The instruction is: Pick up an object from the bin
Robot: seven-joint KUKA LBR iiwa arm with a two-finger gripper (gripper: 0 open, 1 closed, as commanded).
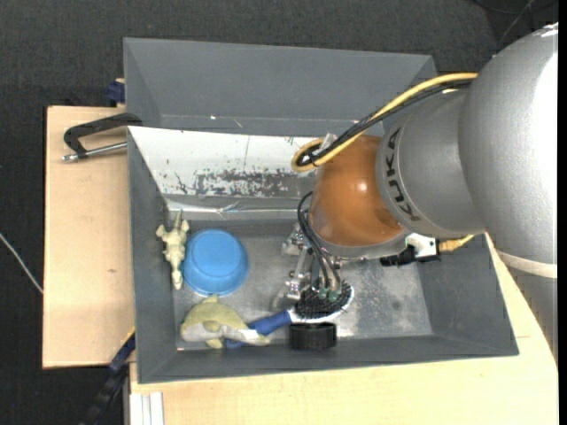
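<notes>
Grey metal bin (pixel 155 237), camera view. Your stock list, operator:

1. Gripper (pixel 310 292): hangs under the orange wrist cover (pixel 354 202), low over the bin floor, right of centre, toward the front wall. Open or closed: you can't tell from this angle. Nothing is seen gripped.

2. Black short cylinder (pixel 313 336): lies against the front wall, just beside the gripper on its front-wall side (lower in the view). It's one of the nearest loose things, so prob. your candidate. Long axis looks to run along the front wall, approx., as the piece is stubby.

3. Small round black piece w/ white rim (pixel 335 297): right at the tool's tip. Can't tell if it's a bin item or part of the tool.

4. Blue pen-like stick (pixel 268 325): just left of the black short cylinder, slanting along the front wall, its left end meeting no. 5.

5. Pale yellow soft toy (pixel 208 324): front-left corner.

6. Blue round bowl (pixel 215 262): left half of the floor, well apart from the gripper.

7. Cream toy figure (pixel 174 248): along the left wall, touching the bowl's left side.

Relation to mind: your candidate sits toward the front wall from the tool, so the next move likely needs a small shift that way before closing, w/ little room betw. item and wall.

Writing: "KUKA" on the silver arm (pixel 396 180), letters turned sideways. No labels legible on the bin items.
</notes>
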